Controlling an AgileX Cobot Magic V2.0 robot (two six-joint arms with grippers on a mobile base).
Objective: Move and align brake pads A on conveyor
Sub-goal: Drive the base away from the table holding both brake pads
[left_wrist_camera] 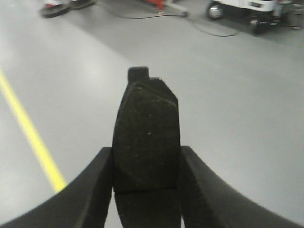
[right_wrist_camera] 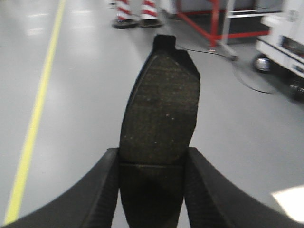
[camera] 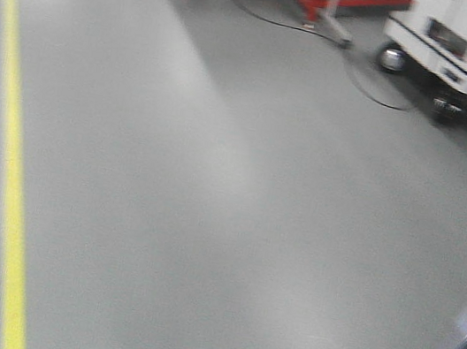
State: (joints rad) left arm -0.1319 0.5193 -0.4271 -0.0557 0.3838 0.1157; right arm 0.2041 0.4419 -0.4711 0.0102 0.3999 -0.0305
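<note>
Left end effector pinches brake pad | right end effector pinches second brake pad | cones, red frame beyond

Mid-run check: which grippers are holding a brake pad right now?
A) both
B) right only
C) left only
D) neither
A: the left gripper has a brake pad clamped between its jaws, and the right gripper grips a second brake pad the same way.
</note>
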